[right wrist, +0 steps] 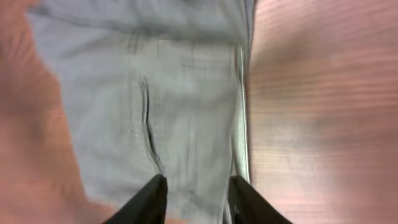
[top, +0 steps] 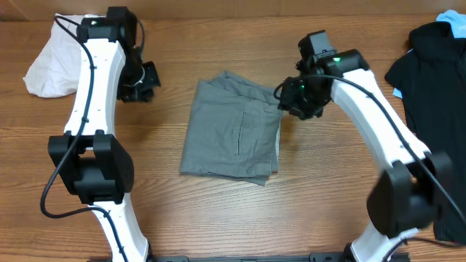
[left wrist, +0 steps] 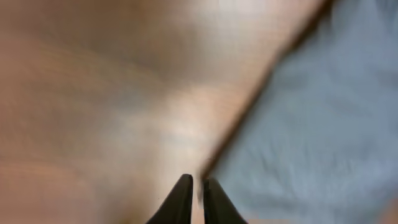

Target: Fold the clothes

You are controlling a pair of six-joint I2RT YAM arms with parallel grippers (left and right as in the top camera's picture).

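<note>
The clothes, grey shorts (top: pixel 231 129), lie folded into a rough rectangle at the table's middle, a pocket seam facing up. My right gripper (top: pixel 293 99) hovers at their upper right corner. In the right wrist view its jaws (right wrist: pixel 198 179) stand apart above the grey shorts (right wrist: pixel 186 106), with nothing pinched between them. My left gripper (top: pixel 144 80) is over bare wood, left of the shorts and apart from them. The blurred left wrist view has its fingers (left wrist: pixel 198 182) almost touching and empty, beside the edge of the shorts (left wrist: pixel 323 124).
A cream cloth (top: pixel 52 62) is bunched at the back left, behind the left arm. A black shirt (top: pixel 433 65) lies along the right edge, a light blue item (top: pixel 453 22) at its top. Bare wooden table (top: pixel 233 218) surrounds the shorts.
</note>
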